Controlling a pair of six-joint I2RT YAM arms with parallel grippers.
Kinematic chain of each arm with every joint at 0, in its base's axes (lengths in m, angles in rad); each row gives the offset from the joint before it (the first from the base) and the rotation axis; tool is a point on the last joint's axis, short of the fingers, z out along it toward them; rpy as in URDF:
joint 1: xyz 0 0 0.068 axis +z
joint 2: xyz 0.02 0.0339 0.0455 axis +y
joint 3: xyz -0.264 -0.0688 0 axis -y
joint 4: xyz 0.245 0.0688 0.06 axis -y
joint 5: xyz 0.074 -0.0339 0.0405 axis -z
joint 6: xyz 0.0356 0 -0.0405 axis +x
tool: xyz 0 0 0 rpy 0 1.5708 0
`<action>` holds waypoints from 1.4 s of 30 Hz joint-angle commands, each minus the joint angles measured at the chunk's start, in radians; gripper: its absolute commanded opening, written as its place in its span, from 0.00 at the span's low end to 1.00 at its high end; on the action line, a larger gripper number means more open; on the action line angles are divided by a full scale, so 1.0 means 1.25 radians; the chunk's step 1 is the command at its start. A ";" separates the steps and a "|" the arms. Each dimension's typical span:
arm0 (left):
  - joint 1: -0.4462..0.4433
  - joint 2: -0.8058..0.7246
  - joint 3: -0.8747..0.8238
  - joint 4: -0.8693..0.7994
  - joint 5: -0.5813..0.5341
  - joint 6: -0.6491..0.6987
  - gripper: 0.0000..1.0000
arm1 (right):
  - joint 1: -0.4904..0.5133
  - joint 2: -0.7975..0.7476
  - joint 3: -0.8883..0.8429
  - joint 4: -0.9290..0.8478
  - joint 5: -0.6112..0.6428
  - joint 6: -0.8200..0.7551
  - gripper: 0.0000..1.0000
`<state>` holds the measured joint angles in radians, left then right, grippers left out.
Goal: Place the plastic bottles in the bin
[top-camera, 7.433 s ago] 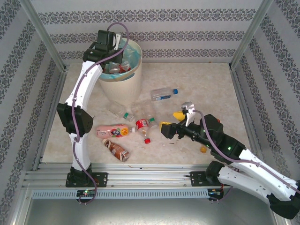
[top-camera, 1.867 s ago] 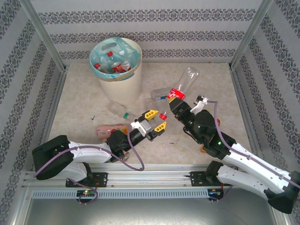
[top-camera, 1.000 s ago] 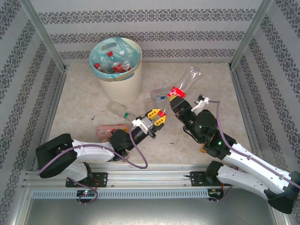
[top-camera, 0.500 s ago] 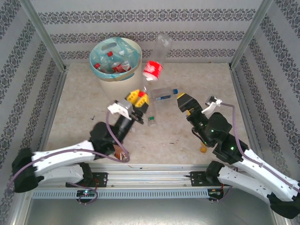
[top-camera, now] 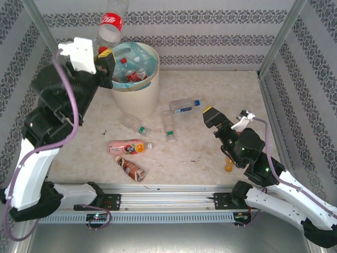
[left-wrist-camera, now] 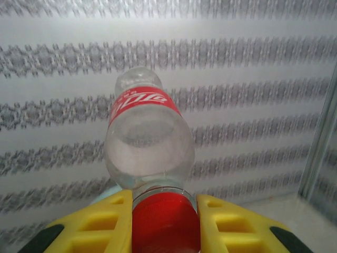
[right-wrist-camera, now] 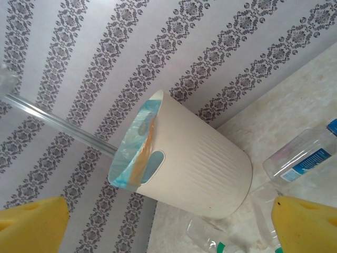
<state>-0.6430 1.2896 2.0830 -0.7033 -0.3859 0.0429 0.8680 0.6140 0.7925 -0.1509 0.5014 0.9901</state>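
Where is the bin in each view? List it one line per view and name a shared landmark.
Top external: bin stands upper left of centre.
Right wrist: bin sits mid-frame and looks tilted, with its opening towards the left.
Shared landmark: blue-capped bottle lying on the table to the right of the bin.

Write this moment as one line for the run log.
left fingers: shut on red-label bottle, raised near bin | right fingers: open, empty | table: several bottles lying

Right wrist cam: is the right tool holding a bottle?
No, the right tool is open, with nothing between its yellow fingers.
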 commanded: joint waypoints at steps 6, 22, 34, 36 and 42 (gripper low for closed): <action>0.119 0.255 0.360 -0.530 0.111 -0.036 0.00 | 0.001 -0.037 -0.004 -0.021 -0.001 -0.016 0.98; 0.246 0.455 0.361 -0.635 0.389 -0.174 0.00 | 0.002 -0.085 -0.081 -0.050 -0.054 0.063 0.98; 0.322 0.546 0.367 -0.597 0.466 -0.210 0.09 | 0.001 -0.089 -0.101 -0.065 -0.069 0.091 0.98; 0.327 0.555 0.367 -0.576 0.477 -0.213 0.10 | 0.001 -0.083 -0.101 -0.065 -0.071 0.092 0.98; 0.354 0.598 0.368 -0.545 0.511 -0.234 0.18 | 0.001 -0.065 -0.103 -0.062 -0.078 0.103 0.98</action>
<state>-0.2272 1.9938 2.5275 -1.4090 0.2195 -0.2161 0.8677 0.5270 0.6777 -0.2291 0.4175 1.1027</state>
